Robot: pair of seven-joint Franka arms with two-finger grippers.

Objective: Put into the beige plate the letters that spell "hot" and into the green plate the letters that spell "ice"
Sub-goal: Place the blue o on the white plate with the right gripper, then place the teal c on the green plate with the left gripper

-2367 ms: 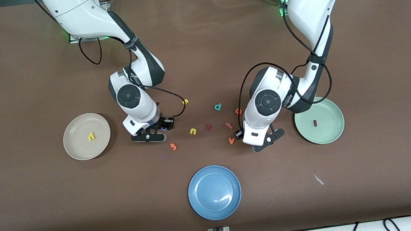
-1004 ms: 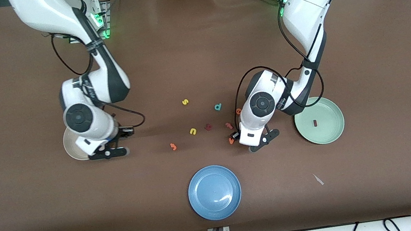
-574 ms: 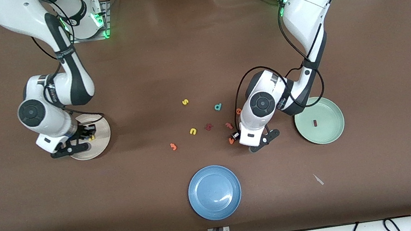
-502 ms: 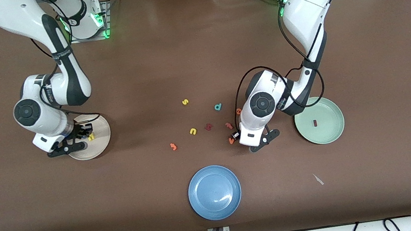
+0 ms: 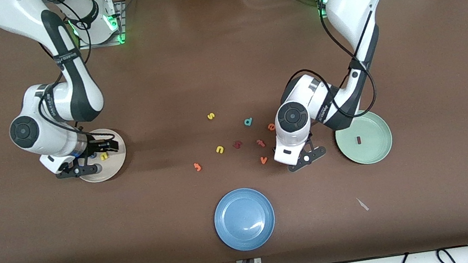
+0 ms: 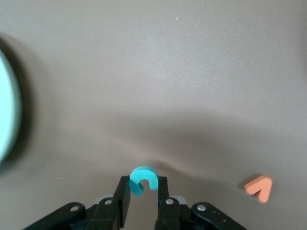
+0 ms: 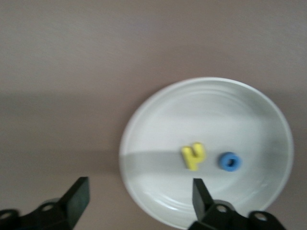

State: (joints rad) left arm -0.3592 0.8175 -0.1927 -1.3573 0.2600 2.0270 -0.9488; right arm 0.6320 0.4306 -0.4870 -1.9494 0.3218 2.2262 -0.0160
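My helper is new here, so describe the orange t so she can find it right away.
Start at the green plate and look toward the table's middle, where loose letters lie. The orange t sits between the yellow n and the right arm, a little nearer the camera than the n.

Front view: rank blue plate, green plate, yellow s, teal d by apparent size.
1. blue plate
2. green plate, slightly smaller; the blue one sits nearer the camera, so true order is unsure
3. yellow s and teal d, alike

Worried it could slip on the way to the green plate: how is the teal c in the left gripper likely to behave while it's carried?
The teal c looks like thin foam, probably very light. Pinched edge-on between the left gripper fingers, it may squash or twist slightly. Being flat, it should land without rolling.
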